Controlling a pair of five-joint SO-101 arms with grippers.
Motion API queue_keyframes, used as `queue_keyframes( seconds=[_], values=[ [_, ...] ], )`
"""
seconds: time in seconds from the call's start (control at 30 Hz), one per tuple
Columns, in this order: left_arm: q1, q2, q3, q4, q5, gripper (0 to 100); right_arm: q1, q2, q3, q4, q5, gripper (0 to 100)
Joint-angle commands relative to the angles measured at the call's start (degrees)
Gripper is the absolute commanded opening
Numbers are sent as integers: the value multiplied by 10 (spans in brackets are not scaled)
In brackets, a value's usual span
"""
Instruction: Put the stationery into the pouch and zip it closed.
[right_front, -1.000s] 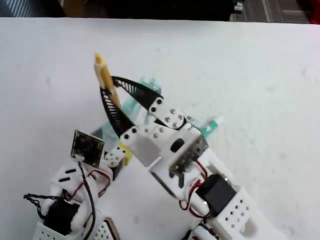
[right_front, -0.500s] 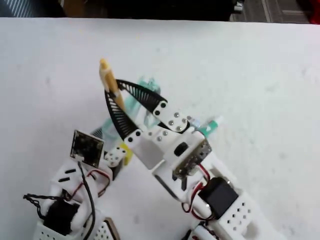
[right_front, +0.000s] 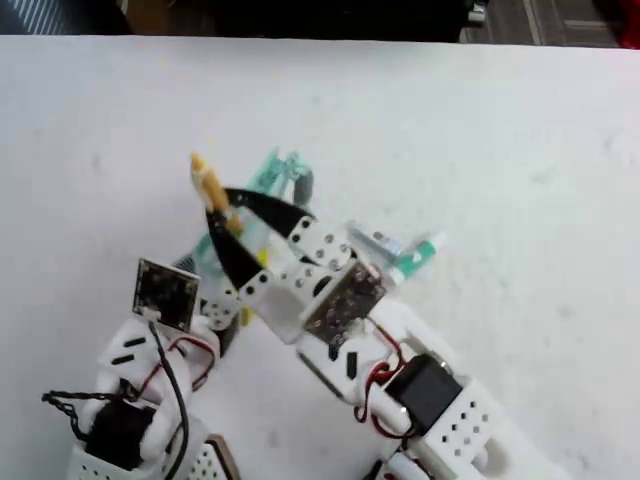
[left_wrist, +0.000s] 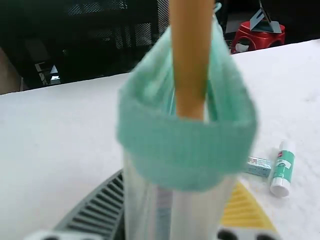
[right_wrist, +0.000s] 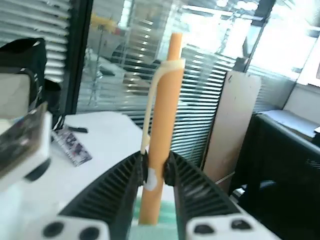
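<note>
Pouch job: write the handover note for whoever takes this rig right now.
The right gripper is shut on the orange pen and holds it upright over the pouch.
The left gripper is shut on the pouch and holds it upright with its teal mouth open.
The pen's lower end is in the mouth, not yet released.
On the table: the glue stick and a small blue item beside it.
Left: drop the pen in, load the other two, zip closed.

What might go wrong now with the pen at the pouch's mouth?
The right gripper pinches the pen with much of it sticking out, so it may tilt or slip. The pouch mouth is soft and narrow; the pen could snag its green rim and fold it shut.
</note>
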Motion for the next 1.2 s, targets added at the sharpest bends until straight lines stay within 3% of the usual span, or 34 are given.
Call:
queue_keyframes(
  seconds=[0.0,0.1,0.17,0.43,0.6,0.77,1.17],
  values=[
    [-26,0,-15,2,28,193,-4,-7,-15,14,4,118],
    [-26,0,-17,4,33,194,-3,-7,-16,16,2,249],
    [-26,0,-17,4,34,194,-3,-7,-17,31,2,276],
    [-26,0,-16,2,34,194,0,-6,-100,87,3,241],
    [-26,0,-15,2,34,194,42,2,-153,116,1,241],
    [-26,0,-15,2,34,194,22,81,-154,164,3,241],
    [-26,0,-15,2,33,192,18,114,-164,125,0,241]
  ],
)
